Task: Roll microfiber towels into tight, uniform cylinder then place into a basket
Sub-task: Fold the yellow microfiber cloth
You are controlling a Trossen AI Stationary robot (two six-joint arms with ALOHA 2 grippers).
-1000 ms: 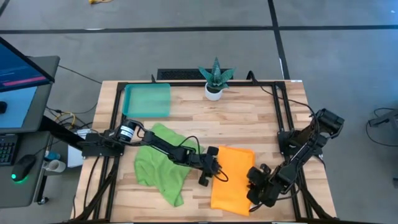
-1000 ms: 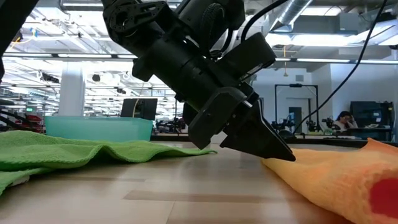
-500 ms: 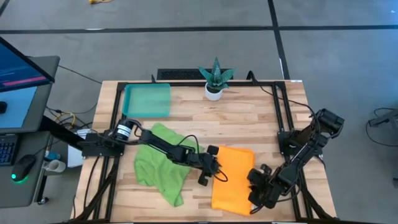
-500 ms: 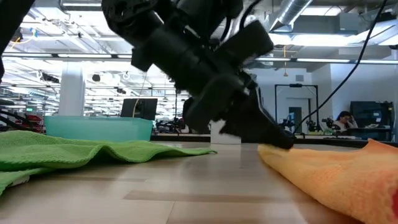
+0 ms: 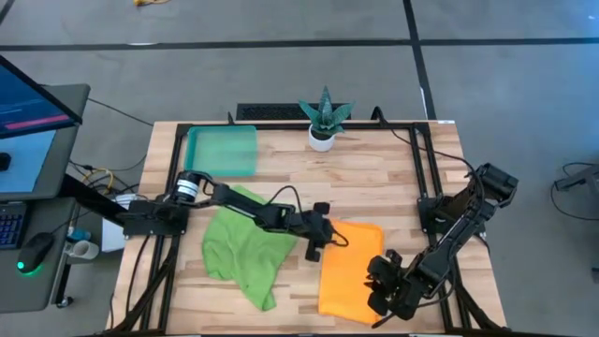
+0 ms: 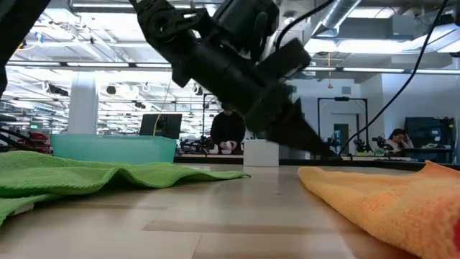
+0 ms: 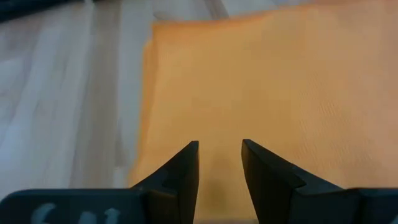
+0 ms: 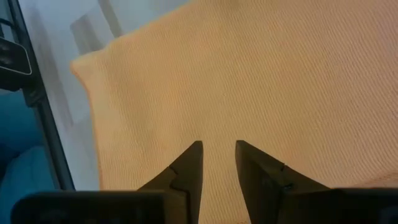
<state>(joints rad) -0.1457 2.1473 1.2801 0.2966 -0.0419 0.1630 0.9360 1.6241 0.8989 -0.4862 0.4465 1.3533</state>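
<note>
The orange towel (image 5: 348, 270) lies spread flat at the table's (image 5: 374, 178) front right, the lime green towel (image 5: 241, 245) rumpled to its left, and the teal basket (image 5: 221, 151) stands empty at the back left corner beside a small white pot with a spiky green plant (image 5: 324, 118). The left gripper (image 5: 314, 245) hangs just above the orange towel's left edge with its fingers (image 7: 180, 171) a narrow gap apart and nothing between them. The right gripper (image 5: 376, 292) sits low over the same towel's front right part, its fingers (image 8: 188, 165) likewise slightly parted and empty; no writing or label can be read anywhere.
</note>
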